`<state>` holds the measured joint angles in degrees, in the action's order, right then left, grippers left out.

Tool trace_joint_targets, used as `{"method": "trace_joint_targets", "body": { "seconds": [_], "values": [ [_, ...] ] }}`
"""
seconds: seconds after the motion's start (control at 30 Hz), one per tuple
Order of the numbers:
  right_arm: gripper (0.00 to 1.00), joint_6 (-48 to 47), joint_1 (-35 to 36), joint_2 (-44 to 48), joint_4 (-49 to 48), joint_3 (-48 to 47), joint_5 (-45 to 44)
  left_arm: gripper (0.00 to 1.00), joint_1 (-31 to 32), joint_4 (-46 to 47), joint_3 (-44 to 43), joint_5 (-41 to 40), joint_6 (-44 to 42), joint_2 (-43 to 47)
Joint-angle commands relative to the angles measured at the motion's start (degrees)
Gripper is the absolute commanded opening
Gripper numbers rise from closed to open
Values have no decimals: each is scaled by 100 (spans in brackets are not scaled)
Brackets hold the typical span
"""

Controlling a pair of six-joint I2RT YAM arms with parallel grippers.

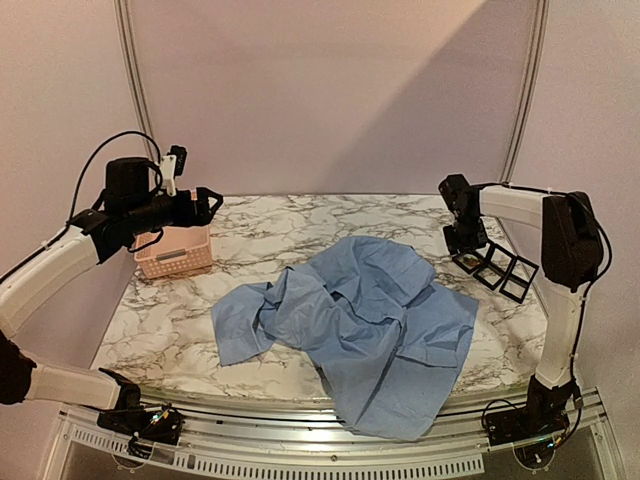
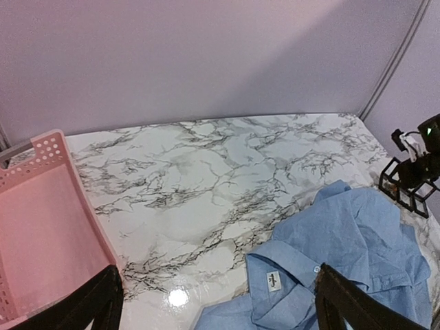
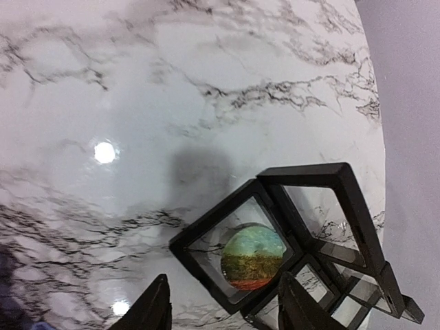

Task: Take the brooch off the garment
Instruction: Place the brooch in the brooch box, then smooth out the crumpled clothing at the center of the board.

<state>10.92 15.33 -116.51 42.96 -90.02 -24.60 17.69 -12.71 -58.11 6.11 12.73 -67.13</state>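
The garment is a light blue shirt lying crumpled on the marble table; its collar and label show in the left wrist view. The brooch, a round disc coloured green, brown and red, rests inside a black square frame, apart from the shirt. My right gripper hovers just over that frame with its fingers spread, holding nothing. In the top view the right gripper is at the table's right side. My left gripper is raised at the left, wide open and empty.
A pink plastic basket stands at the back left, under the left arm. Several black open frames sit joined in a row at the right edge. Bare marble lies behind the shirt, and the walls are close behind and beside the table.
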Motion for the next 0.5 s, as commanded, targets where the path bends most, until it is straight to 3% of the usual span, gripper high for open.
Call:
{"method": "trace_joint_targets", "body": {
  "seconds": [0.0, 0.1, 0.2, 0.3, 0.47],
  "values": [
    [55, -12, -13, 711, -433, 112, 890, 96, -41, 72, 98, 344, 104, -189],
    [64, -83, -13, 1126, -713, 241, 1692, 96, 43, 243, 145, 564, 339, -327],
    [74, -305, -4, 1507, -1189, 527, 3212, 96, 291, 379, 158, 783, 652, -517],
    [77, -447, 38, 1768, -1520, 750, 4478, 95, 628, 334, 112, 984, 1051, -719],
    [78, -590, 283, 1631, -1800, 937, 5078, 96, 1233, 289, 299, 949, 1686, -768]
  ]
}}
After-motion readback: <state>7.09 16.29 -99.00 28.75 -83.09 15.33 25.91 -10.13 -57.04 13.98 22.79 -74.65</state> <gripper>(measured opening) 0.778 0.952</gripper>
